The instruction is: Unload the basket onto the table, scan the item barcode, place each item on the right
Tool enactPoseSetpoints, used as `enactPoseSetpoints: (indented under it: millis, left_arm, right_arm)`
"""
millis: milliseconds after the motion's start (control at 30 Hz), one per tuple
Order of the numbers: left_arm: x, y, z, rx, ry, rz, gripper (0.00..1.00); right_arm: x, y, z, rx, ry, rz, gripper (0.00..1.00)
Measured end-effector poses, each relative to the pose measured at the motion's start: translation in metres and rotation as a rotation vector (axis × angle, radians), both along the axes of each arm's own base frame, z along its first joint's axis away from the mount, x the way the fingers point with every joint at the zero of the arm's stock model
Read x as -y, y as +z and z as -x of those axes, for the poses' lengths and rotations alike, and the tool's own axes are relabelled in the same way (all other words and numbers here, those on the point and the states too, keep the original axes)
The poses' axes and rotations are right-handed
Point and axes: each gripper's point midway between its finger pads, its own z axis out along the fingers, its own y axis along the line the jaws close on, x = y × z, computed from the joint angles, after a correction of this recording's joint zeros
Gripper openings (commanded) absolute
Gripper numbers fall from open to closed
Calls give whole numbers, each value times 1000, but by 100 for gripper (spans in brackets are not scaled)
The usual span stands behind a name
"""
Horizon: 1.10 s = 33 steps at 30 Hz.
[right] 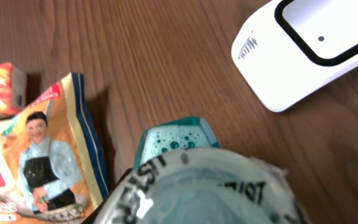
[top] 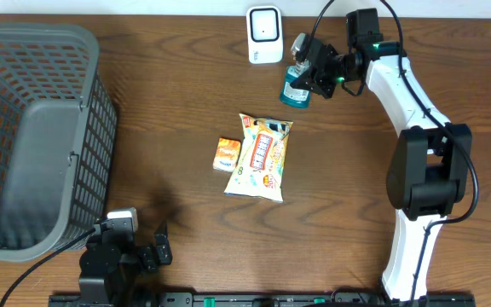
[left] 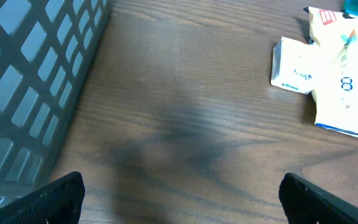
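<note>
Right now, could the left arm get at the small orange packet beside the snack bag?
Probably yes: only bare table lies between the open left gripper and the orange packet; the right gripper is away at the bottle.

Left side walled by basket; open table between it and snack bag.

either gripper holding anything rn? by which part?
Right gripper looks closed on the teal bottle, at its cap end. Left gripper is open, holding nothing.
</note>
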Motion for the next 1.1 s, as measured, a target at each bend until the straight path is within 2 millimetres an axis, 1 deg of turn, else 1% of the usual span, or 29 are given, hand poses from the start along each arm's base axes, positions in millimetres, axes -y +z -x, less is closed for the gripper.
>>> enactPoseSetpoints:
  millis: [167, 333, 367, 400, 433, 467, 500, 567, 600, 633, 700, 733, 800, 867, 967, 1100]
  left_arm:
    - [0, 0, 0, 0, 0, 0, 100]
    - [0, 0, 0, 0, 0, 0, 100]
    - [0, 0, 0, 0, 0, 0, 100]
    - [0, 0, 0, 0, 0, 0, 100]
    - [0, 0, 0, 0, 0, 0, 100]
    - [0, 0, 0, 0, 0, 0, 100]
    - [0, 0, 0, 0, 0, 0, 100]
    - [0, 0, 0, 0, 0, 0, 100]
    - [0, 0, 0, 0, 0, 0, 100]
    - [0, 0, 0, 0, 0, 0, 100]
    - [0, 0, 0, 0, 0, 0, 100]
    - [0, 0, 0, 0, 0, 0, 100]
    - [0, 0, 0, 0, 0, 0, 100]
    - [0, 0, 0, 0, 0, 0, 100]
    - [0, 0, 0, 0, 0, 0, 100]
    - [0, 0, 0, 0, 0, 0, 100]
  right_arm:
    - [-3, 1, 3, -46, -24, -34, 20]
    - [-2, 0, 7, -105, -64, -45, 11]
    - [-1, 0, 9, -126, -78, -45, 10]
    - [1, 1, 12, -151, -93, -41, 7]
    - [2, 2, 17, -179, -111, -38, 7]
    - [4, 5, 20, -202, -130, -35, 7]
    - [5, 9, 24, -222, -149, -34, 5]
    - [8, 27, 32, -255, -191, -43, 3]
    - [10, 41, 38, -268, -213, -55, 3]
    - [10, 55, 44, -275, -228, -68, 6]
    - [11, 89, 56, -278, -254, -113, 7]
    - [10, 109, 66, -279, -258, -142, 4]
    - [10, 147, 87, -274, -261, -191, 2]
    - [11, 176, 110, -274, -261, -220, 2]
    - [11, 208, 143, -279, -254, -251, 1]
    - [12, 225, 167, -302, -263, -266, 1]
